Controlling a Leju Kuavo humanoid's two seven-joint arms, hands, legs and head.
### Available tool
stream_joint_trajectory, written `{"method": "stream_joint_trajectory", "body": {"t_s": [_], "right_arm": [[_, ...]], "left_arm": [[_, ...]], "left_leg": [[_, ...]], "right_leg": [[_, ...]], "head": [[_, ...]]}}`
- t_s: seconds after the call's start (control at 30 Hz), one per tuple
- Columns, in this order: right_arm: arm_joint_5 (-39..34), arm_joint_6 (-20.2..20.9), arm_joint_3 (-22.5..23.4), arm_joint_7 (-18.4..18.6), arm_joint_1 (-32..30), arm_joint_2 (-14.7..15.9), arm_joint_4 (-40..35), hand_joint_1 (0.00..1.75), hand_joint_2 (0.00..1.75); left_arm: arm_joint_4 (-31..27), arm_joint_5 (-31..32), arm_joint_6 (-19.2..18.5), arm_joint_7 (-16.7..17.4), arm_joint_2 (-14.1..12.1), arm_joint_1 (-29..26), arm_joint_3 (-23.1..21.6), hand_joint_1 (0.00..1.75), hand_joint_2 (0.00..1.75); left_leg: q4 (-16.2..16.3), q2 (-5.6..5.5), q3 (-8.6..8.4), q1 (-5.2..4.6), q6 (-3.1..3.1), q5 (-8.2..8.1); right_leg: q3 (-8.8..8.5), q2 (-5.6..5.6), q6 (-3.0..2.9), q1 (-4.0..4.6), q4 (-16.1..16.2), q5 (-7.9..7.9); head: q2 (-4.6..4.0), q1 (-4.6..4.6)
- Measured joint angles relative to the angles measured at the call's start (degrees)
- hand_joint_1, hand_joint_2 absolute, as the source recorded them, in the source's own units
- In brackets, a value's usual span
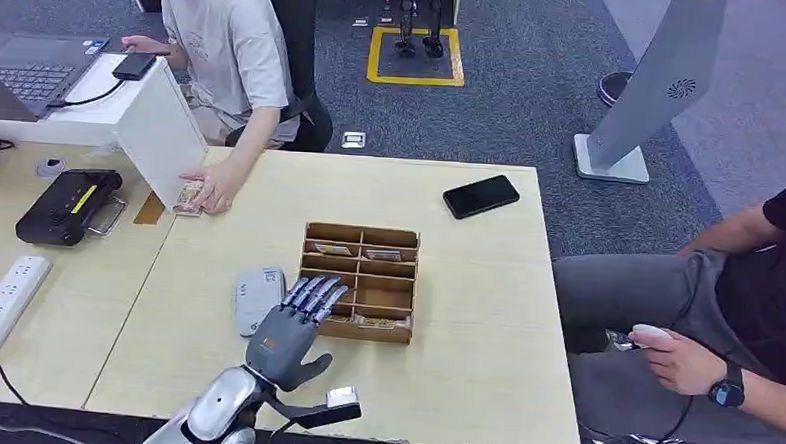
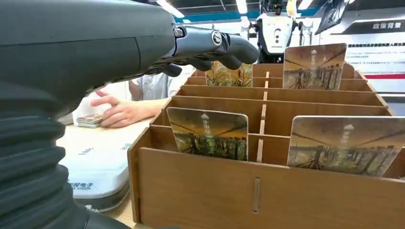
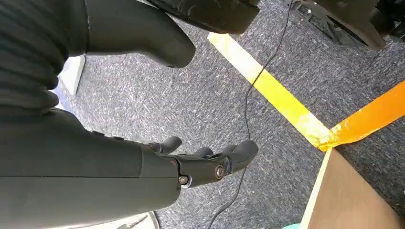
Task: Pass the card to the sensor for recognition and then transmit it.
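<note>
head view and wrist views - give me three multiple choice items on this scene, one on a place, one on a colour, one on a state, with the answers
1. Where does the black phone lie?
A. on the table beyond the wooden card box, toward the robot's right
B. inside the box
C. on the floor

2. What colour is the flat card reader lying left of the box?
A. red
B. light grey
C. green

3. What is the left hand doing?
A. gripping the phone
B. pressing on the reader
C. reaching over the box with its fingers apart, holding nothing

Answers:
1 A, the head view shows the phone flat on the tabletop near the far edge.
2 B, its casing is pale grey in the head and left wrist views.
3 C, the left wrist view shows the fingers above the compartments with no card between them.
</note>
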State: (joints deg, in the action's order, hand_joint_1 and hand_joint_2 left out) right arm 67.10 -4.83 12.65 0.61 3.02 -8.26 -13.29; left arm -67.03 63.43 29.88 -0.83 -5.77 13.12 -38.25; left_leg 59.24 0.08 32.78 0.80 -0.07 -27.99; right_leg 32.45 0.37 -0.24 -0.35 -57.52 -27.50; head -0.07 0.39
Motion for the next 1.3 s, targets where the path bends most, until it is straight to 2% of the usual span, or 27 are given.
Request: {"method": "stream_joint_trajectory", "body": {"t_s": [0.93, 0.97, 1.3], "right_arm": [[-3.08, 0.66, -3.15, 0.57, 0.36, 0.07, -0.48, 0.00, 1.75], [-3.34, 0.66, -3.39, 0.59, 0.35, 0.07, -0.50, 0.00, 1.75], [-4.09, 0.68, -4.39, 0.70, 0.32, 0.26, -0.55, 0.00, 1.75]], "left_arm": [[2.14, -0.68, 0.22, -0.39, 0.81, 1.28, 0.00, 0.00, 1.75], [2.21, -0.63, 0.22, -0.35, 0.81, 1.30, 0.00, 1.69, 1.75], [2.86, -1.03, -0.04, -0.50, 0.92, 1.70, 0.00, 1.69, 1.75]], "left_leg": [[0.00, 0.01, 0.00, 0.00, 0.00, 0.00], [0.00, 0.01, 0.00, 0.00, 0.00, 0.00], [0.00, 0.00, 0.00, 0.00, 0.00, 0.00]], "right_leg": [[0.00, 0.00, 0.00, 0.00, 0.00, 0.00], [0.00, 0.01, 0.00, 0.00, 0.00, 0.00], [0.00, 0.00, 0.00, 0.00, 0.00, 0.00]], "head": [[0.00, 0.00], [0.00, 0.00], [0.00, 0.00]]}}
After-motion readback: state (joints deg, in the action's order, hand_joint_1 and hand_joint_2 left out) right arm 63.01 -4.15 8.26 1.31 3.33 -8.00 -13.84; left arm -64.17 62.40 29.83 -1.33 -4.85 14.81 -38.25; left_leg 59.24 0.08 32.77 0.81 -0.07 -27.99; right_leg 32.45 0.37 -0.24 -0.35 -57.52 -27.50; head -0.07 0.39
